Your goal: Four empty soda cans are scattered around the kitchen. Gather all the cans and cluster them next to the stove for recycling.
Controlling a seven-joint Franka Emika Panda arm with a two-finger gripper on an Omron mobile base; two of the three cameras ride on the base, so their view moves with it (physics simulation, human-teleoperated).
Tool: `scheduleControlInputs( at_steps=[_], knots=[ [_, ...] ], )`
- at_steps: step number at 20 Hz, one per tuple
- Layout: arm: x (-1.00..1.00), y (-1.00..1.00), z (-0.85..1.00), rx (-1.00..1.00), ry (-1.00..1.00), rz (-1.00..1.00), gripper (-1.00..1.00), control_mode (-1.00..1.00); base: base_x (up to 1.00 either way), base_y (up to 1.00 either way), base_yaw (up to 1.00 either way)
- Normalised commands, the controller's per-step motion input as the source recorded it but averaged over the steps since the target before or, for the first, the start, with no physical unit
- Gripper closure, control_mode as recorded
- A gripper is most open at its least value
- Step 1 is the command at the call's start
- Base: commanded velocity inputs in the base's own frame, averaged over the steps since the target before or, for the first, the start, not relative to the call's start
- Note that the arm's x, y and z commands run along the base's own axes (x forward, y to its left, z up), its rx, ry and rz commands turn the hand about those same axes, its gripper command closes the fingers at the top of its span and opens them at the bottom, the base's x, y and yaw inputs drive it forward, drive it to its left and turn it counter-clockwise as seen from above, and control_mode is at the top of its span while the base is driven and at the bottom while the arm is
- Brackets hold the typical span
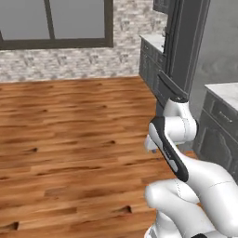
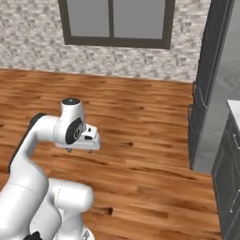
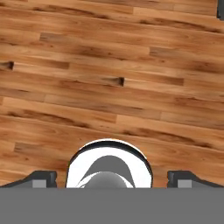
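Soda cans: I cannot tell where they are; nothing in front of me is a can, so I judge the first one has yet to be found.
Stove: I cannot make it out either, so the gathering spot is somewhere else in the kitchen.
My claw: wide open and empty, its two dark fingertips far apart, pointing down at the wood floor.
My arm: folded up close over the base, well above the planks.
Around me: brick wall with a window ahead, grey cabinets with a white counter off to the right.
How a can should handle: empty metal, so I expect it light, smooth, easy to tip and easy to dent.
Where I would grip: across the round body at mid-height, jaws level, squeezing gently.
Risk: a nudge before closing may knock it over and let it roll.
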Motion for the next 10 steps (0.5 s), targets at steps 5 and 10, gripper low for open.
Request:
scheduleControlInputs(
  at_steps=[5, 10],
  knots=[
    [0.00, 0.00, 0.00, 0.00, 0.00, 0.00, -1.00, 1.00, 1.00, 0.09, 0.10],
    [0.00, 0.00, 0.00, 0.00, 0.00, 0.00, -1.00, 1.00, 0.98, 0.29, 0.29]
  ],
)
